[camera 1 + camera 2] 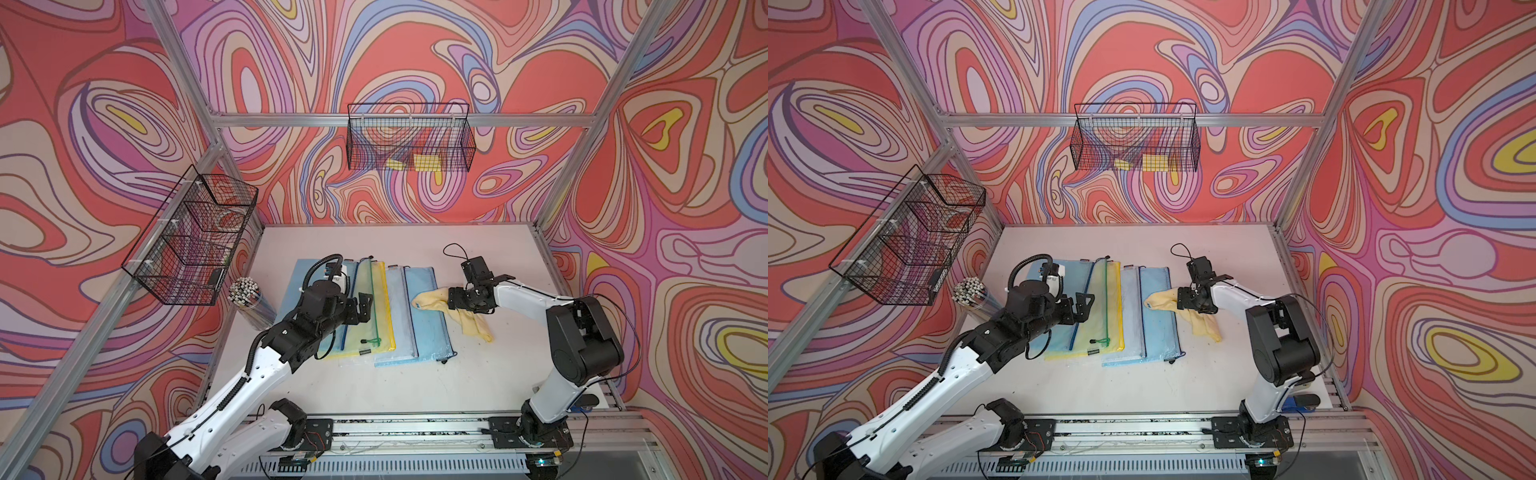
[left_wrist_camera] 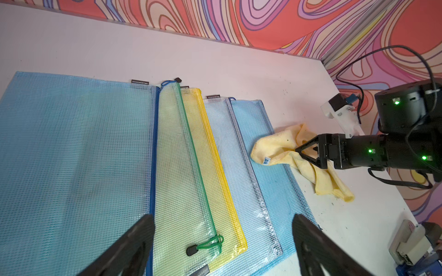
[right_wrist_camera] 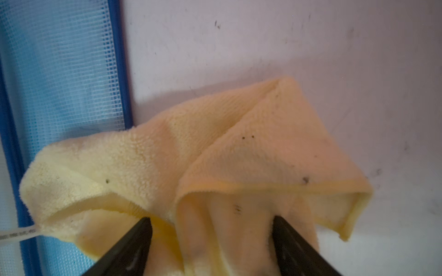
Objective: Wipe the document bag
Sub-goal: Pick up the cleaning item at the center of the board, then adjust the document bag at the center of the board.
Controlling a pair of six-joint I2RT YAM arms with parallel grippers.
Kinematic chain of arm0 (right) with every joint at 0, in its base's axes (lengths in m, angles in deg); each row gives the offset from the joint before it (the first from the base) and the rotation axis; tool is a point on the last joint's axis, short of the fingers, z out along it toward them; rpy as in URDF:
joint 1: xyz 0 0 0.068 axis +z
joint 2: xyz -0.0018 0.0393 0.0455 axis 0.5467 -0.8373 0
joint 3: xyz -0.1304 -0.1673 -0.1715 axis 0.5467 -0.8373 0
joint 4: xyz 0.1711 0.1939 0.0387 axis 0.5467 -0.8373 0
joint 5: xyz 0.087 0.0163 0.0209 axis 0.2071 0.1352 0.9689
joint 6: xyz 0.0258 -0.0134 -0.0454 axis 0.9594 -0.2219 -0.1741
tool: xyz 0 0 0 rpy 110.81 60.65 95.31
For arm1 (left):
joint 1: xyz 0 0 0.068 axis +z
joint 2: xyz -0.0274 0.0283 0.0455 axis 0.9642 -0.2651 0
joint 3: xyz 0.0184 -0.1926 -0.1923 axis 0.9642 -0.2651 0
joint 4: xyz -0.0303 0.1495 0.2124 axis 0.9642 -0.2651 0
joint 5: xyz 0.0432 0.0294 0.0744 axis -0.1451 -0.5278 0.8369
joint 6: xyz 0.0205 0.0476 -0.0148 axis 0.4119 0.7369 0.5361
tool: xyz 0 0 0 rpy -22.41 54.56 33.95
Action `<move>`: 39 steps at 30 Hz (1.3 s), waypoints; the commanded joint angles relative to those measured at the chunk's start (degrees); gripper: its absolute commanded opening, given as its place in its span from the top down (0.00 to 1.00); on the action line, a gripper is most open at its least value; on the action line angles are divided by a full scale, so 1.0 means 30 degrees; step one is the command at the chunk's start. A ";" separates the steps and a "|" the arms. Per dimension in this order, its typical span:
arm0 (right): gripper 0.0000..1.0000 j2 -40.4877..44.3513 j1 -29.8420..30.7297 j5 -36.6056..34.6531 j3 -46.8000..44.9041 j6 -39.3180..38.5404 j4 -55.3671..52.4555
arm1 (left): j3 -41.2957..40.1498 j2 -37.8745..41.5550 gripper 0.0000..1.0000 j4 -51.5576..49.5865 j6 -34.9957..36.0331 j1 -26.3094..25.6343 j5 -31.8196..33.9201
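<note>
The left arm stretches forward and up from the near rail, and the left hand [image 1: 362, 308] hovers with its jaws spread wide. The right arm folds sharply at the elbow, wrist low, and the right hand [image 1: 451, 300] points toward the left arm with its jaws partly apart.
</note>
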 commanded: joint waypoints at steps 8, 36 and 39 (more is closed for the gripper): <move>0.89 0.0391 0.0126 0.0131 -0.0869 0.0581 0.0254 | 0.2883 -0.3485 0.08 -0.0654 -0.0227 -0.3180 0.2325; 1.00 1.2079 -0.1521 -0.8823 0.9822 0.3538 -1.6011 | 1.8221 -2.0977 0.27 -0.9138 -0.2947 -0.8037 0.0355; 1.00 1.2522 -0.1525 -0.9062 0.9773 0.3624 -1.6501 | 1.9585 -2.2294 0.27 -0.9790 -0.3634 -0.8141 -0.0102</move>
